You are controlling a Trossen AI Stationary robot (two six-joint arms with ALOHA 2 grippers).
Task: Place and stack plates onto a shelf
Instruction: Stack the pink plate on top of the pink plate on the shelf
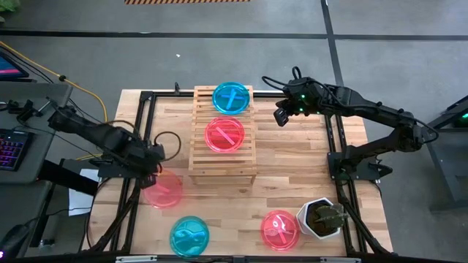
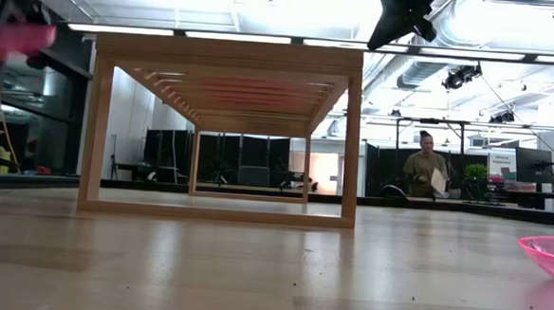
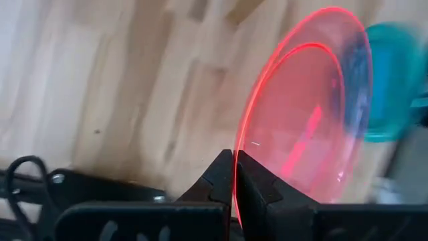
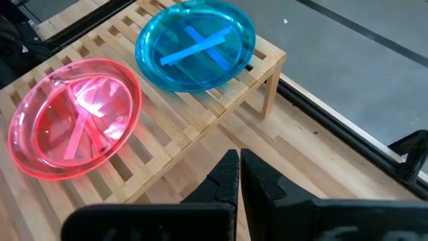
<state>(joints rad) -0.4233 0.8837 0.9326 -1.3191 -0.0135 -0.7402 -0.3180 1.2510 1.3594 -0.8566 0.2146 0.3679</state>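
My left gripper is over the table's left side, left of the shelf, shut on a pink plate that shows high up in the low view. On the shelf's slatted top rest a teal plate at the far end and a pink plate in the middle. My right gripper hovers to the right of the shelf's far end, shut and empty, with its fingertips above the tabletop. Near the table's near edge lie another teal plate and another pink plate. My left gripper pinches the pink plate's rim between its two fingers, which meet the plate edge-on. The plate reaches out from the fingers toward the table's near edge. It is lifted clear of the table, about level, roughly at the height of the shelf's top.
A white plant pot stands near the table's near right corner, beside the pink plate there. Black frame rails run along the table's left and right sides. A person stands far off in the room beyond the table.
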